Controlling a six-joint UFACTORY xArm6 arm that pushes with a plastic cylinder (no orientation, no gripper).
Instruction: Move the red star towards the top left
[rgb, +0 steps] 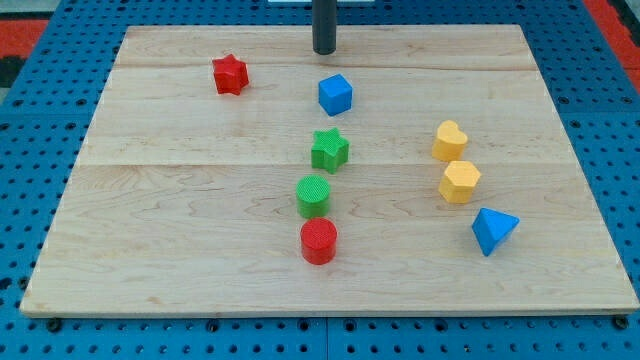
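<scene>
Camera view: the red star sits near the board's top left, well apart from my tip, which rests bare at the top centre, touching nothing. The star looks light, rigid and slide-prone; push its lower-right points, or it may spin away.

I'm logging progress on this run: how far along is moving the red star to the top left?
Done: the red star already lies in the board's upper left part, though short of the corner.
In hand: nothing is being pushed. My tip stands near the view's top edge, right of the star and apart from it, just above the blue cube.
Left: get to the star's lower right side and push it toward the corner.
</scene>
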